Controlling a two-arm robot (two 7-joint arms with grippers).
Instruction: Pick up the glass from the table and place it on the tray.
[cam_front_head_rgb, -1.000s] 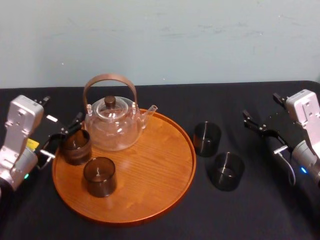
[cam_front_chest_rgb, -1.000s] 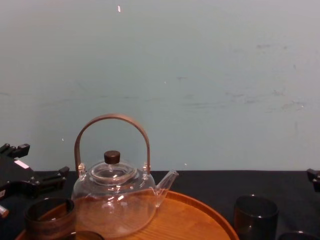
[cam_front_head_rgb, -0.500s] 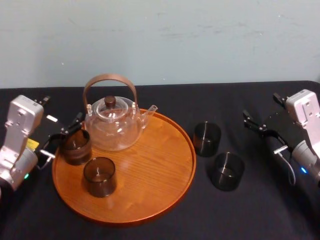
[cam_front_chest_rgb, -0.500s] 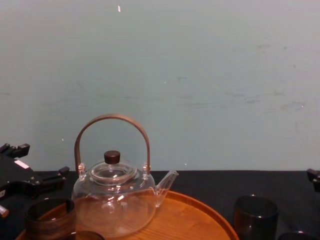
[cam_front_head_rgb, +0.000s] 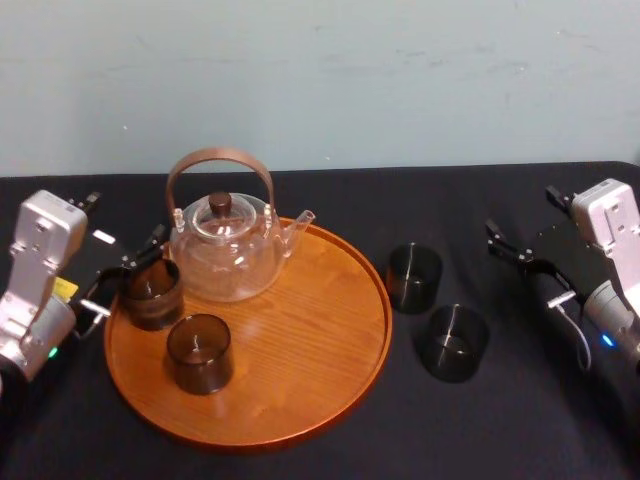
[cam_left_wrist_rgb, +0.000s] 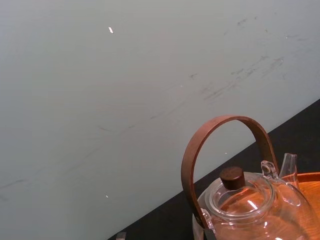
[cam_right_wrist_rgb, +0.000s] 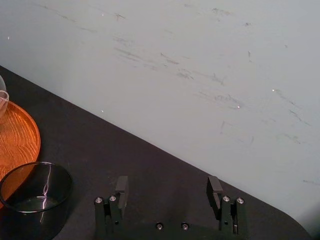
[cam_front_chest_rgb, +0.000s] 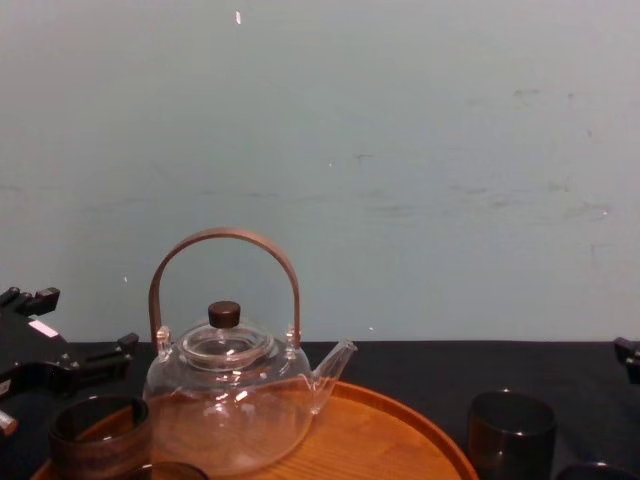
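We see no movement | left gripper (cam_front_head_rgb: 125, 270) spread, empty, beside glass (cam_front_head_rgb: 152, 292) on tray (cam_front_head_rgb: 300, 330) | right gripper (cam_right_wrist_rgb: 167, 185) spread, empty | next table glass (cam_front_head_rgb: 414, 277) awaits

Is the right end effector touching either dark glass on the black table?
Apart. In the head view, bare black table separates the open right end effector from the rear glass and the front glass.

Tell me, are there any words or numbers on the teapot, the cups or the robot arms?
There is no text that can be read.
The yellow sticker on the left arm is too blurred to read.
The white tag on the same arm is too small to read.
The teapot, tray and glasses show no writing.
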